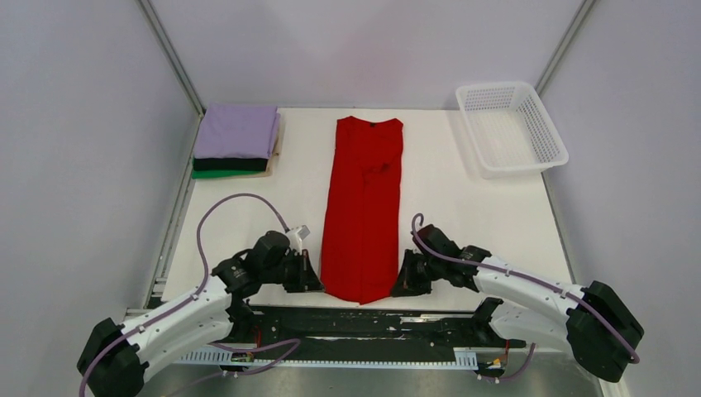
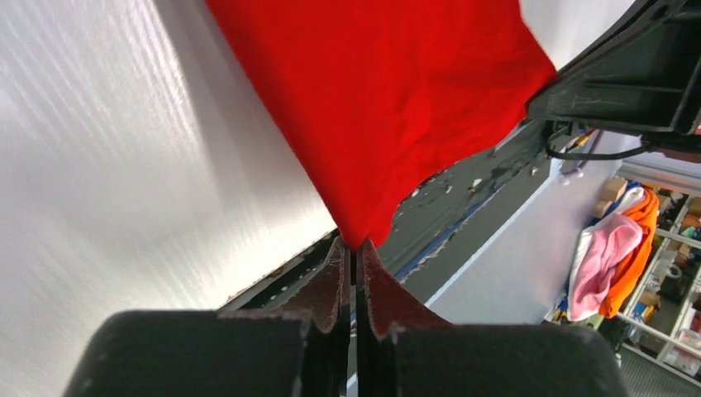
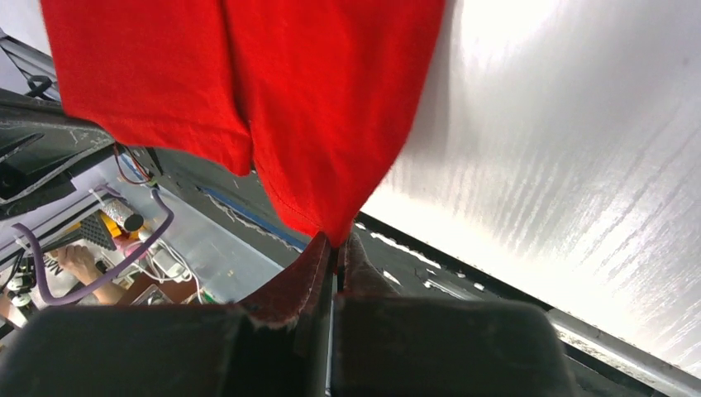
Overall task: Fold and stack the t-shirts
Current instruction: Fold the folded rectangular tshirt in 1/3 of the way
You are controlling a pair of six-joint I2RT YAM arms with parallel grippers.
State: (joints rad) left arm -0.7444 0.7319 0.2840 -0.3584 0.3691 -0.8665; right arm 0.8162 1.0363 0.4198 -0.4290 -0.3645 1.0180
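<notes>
The red t-shirt (image 1: pixel 364 207) lies as a long narrow strip down the middle of the white table, collar at the far end. My left gripper (image 1: pixel 318 279) is shut on its near left hem corner; in the left wrist view the red cloth (image 2: pixel 388 99) runs into the closed fingertips (image 2: pixel 356 246). My right gripper (image 1: pixel 399 284) is shut on the near right hem corner; the red cloth (image 3: pixel 314 107) is pinched at the tips (image 3: pixel 336 241) in the right wrist view. A folded stack with lavender (image 1: pixel 240 131), black (image 1: pixel 231 164) and green (image 1: pixel 223 173) t-shirts sits at the far left.
A white mesh basket (image 1: pixel 558 141) stands at the far right of the table. Metal frame posts rise at the back corners. The table's near edge and a black rail (image 1: pixel 364 327) lie just on the near side of both grippers.
</notes>
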